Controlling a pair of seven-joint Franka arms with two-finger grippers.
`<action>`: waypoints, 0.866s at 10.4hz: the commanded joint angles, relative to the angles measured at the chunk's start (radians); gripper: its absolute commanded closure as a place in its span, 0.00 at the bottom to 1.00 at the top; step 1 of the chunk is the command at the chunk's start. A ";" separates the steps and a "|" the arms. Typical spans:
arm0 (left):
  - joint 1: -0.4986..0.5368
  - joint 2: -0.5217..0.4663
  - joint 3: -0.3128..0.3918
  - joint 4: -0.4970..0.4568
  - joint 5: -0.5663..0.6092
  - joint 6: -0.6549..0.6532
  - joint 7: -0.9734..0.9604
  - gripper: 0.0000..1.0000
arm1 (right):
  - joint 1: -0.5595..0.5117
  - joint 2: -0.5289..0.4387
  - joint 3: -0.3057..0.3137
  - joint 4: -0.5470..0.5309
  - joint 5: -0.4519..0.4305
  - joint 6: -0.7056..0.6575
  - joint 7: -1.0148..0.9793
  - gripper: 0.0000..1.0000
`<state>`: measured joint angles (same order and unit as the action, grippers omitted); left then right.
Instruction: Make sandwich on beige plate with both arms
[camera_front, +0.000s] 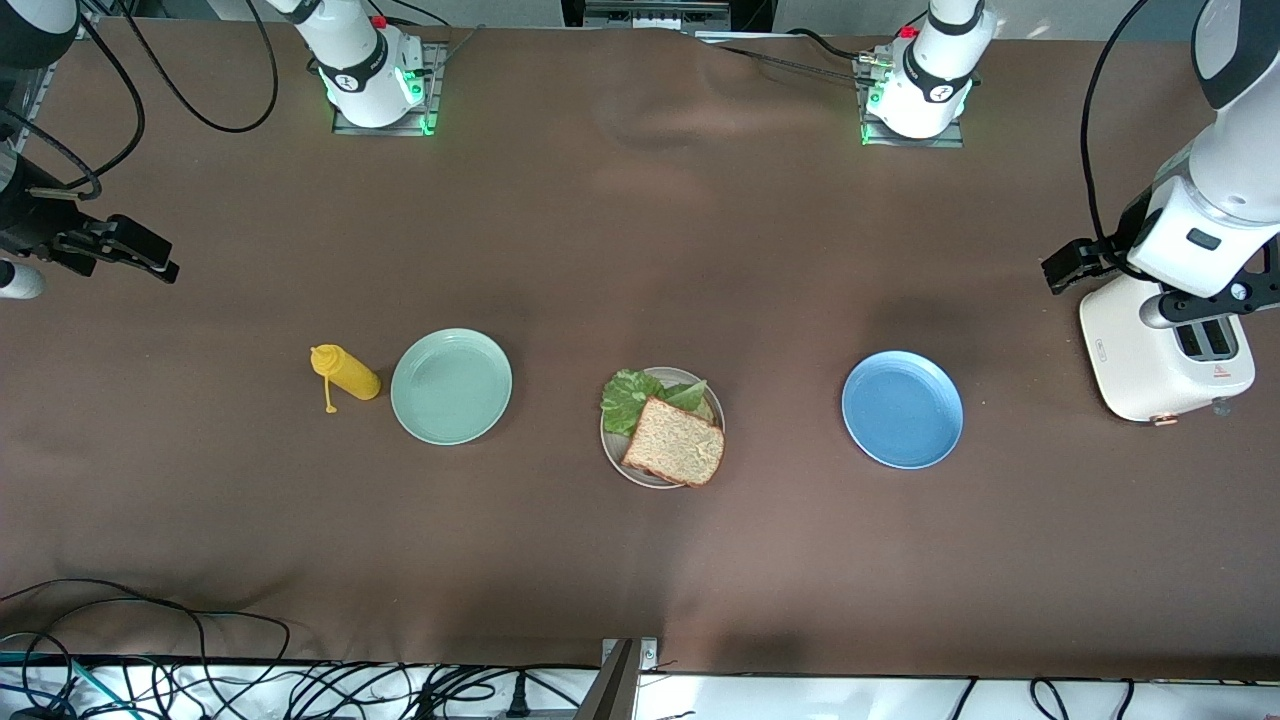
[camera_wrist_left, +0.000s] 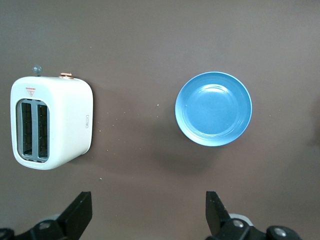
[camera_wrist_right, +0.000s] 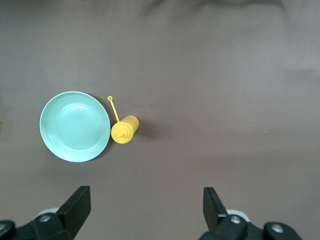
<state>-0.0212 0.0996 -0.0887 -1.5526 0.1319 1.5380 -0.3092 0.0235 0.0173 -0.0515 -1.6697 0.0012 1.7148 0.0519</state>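
1. Sandwich (camera_front: 673, 438) lies on the beige plate (camera_front: 612, 452) mid-bench, lettuce (camera_front: 630, 397) poking out, between the mint plate (camera_front: 451, 386) and blue plate (camera_front: 902, 409); a lower slice seems hidden.
2. Left wrist view: left claw (camera_wrist_left: 149, 216) spread wide and empty, above bare bench (camera_wrist_left: 150, 50) near the toaster (camera_wrist_left: 52, 121).
3. Right wrist view: right claw (camera_wrist_right: 147, 212) wide, empty, near the mustard bottle (camera_wrist_right: 123, 131).

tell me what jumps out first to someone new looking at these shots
The sandwich draws the eye: wholegrain bread with lettuce poking out, on the beige plate mid-table between a mint-green plate and a blue plate. A yellow squeeze bottle stands beside the green plate, and a white toaster sits at the left arm's end.
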 joint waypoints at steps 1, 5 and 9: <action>-0.016 0.002 0.018 0.008 -0.044 -0.025 0.007 0.00 | -0.001 0.010 0.001 0.024 0.005 -0.006 0.000 0.00; -0.014 -0.009 0.011 0.022 -0.130 -0.027 0.002 0.00 | -0.001 0.010 0.001 0.025 0.003 -0.007 -0.001 0.00; -0.017 -0.001 -0.051 0.022 -0.156 -0.009 -0.001 0.00 | -0.001 0.010 -0.001 0.025 0.002 -0.007 -0.004 0.00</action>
<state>-0.0337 0.0972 -0.1340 -1.5441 -0.0040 1.5313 -0.3110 0.0236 0.0173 -0.0517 -1.6679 0.0012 1.7149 0.0518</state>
